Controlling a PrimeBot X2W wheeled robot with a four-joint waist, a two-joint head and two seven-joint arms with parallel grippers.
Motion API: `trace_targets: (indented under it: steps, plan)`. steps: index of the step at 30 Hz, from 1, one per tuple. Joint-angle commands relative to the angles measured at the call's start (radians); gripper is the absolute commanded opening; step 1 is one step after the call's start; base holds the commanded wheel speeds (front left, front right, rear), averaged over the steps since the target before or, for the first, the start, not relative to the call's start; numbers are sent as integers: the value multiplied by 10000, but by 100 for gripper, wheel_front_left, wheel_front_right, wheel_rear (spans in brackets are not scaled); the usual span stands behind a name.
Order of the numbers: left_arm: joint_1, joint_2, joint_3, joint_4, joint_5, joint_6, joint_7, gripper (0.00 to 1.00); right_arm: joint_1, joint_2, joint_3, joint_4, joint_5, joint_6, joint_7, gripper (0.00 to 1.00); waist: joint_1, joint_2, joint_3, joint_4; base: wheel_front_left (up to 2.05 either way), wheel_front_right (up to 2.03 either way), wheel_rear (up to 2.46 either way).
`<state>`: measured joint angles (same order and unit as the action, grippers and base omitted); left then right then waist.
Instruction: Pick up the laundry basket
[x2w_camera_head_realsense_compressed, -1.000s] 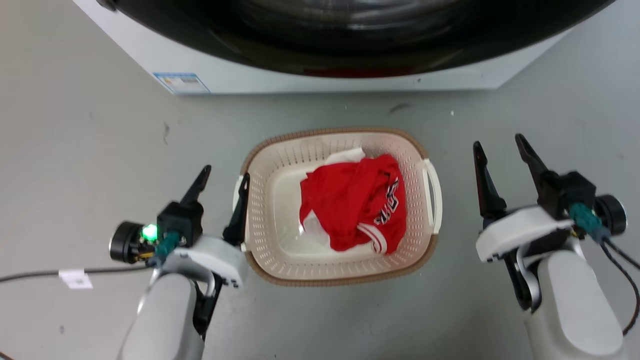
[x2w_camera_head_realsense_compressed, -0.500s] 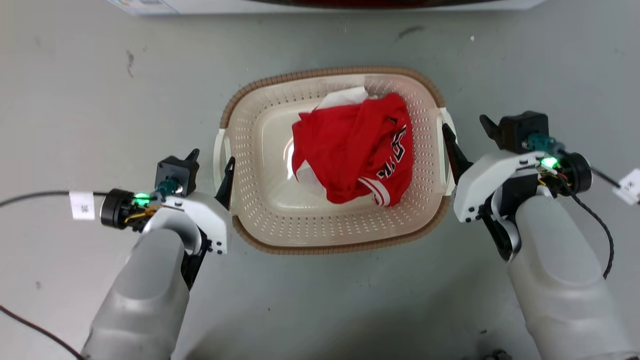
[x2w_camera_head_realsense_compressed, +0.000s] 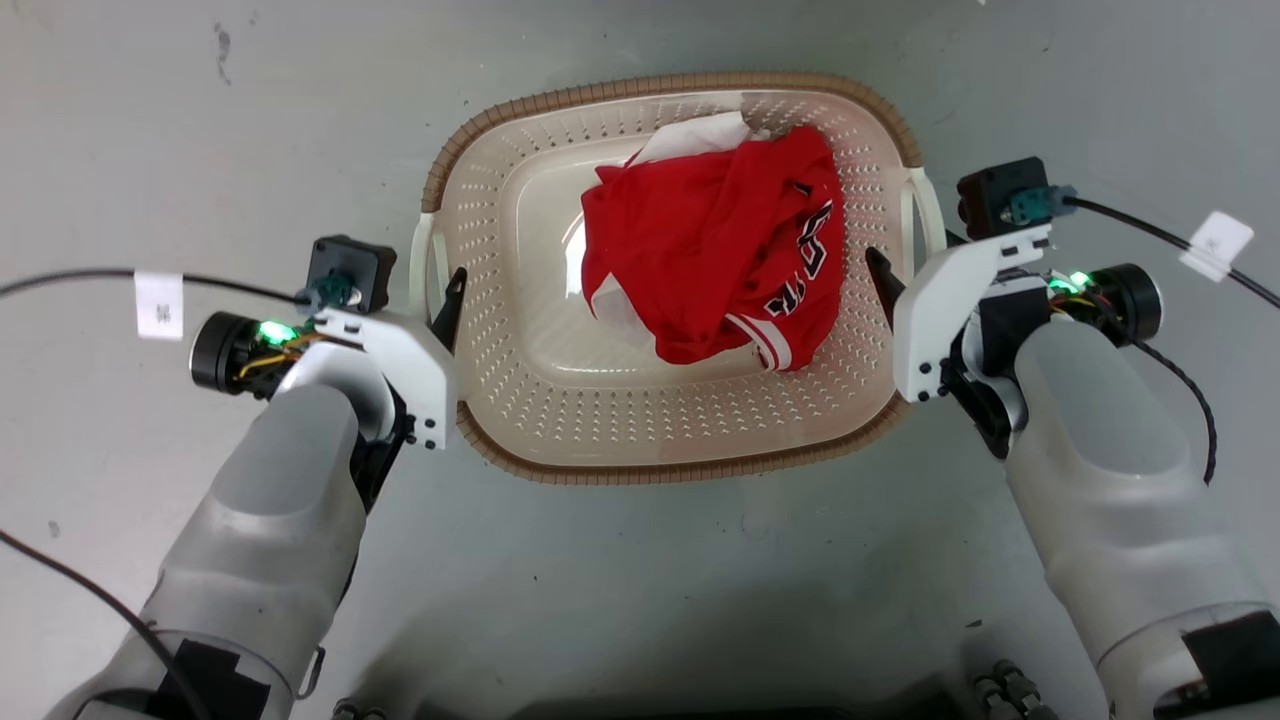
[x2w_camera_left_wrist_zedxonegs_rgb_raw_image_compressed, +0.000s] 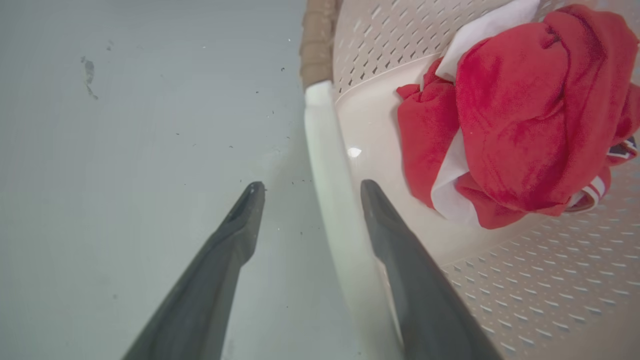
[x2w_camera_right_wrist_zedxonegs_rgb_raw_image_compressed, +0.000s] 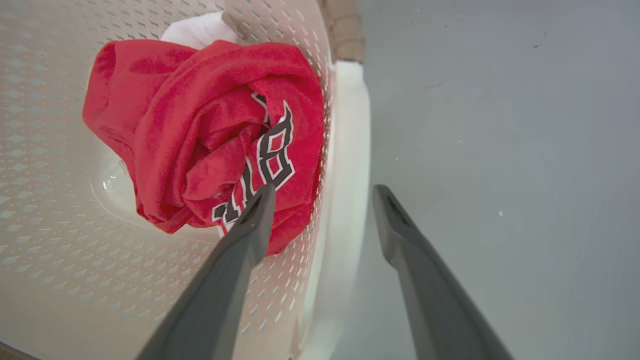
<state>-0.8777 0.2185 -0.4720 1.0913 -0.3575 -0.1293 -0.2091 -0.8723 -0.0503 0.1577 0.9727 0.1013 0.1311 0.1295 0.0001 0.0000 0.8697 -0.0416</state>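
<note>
Laundry basket (x2w_camera_head_realsense_compressed: 600, 400) likely light, stiff, slick plastic; best taken at side handles (x2w_camera_left_wrist_zedxonegs_rgb_raw_image_compressed: 322, 140), left gripper (x2w_camera_left_wrist_zedxonegs_rgb_raw_image_compressed: 311, 185) and right gripper (x2w_camera_right_wrist_zedxonegs_rgb_raw_image_compressed: 324, 190) gaping astride each.

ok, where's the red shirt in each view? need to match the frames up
Head view: red shirt in the laundry basket, right of centre.
Left wrist view: upper right, past the left handle.
Right wrist view: upper left, beside the right handle.
Shared landmark: white cloth peeking out at the shirt's far edge.
</note>
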Motion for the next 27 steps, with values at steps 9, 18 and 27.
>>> trace_targets:
  steps: [9,18,27]
  plan:
    - [-792,378,-1450,-21,-1405,7,1091,100,-1092,-5,626,1139,469,-6,624,100,-1,0,421,75,0,0,0]
    - [-1060,751,-2494,-248,-2386,3,1466,100,-1443,-2,955,1727,721,-6,636,100,-1,0,622,69,0,0,0]
    - [-1185,957,-3388,-216,-3184,3,1500,100,-1557,-2,1358,2047,1148,-5,461,100,-1,0,611,57,0,0,0]
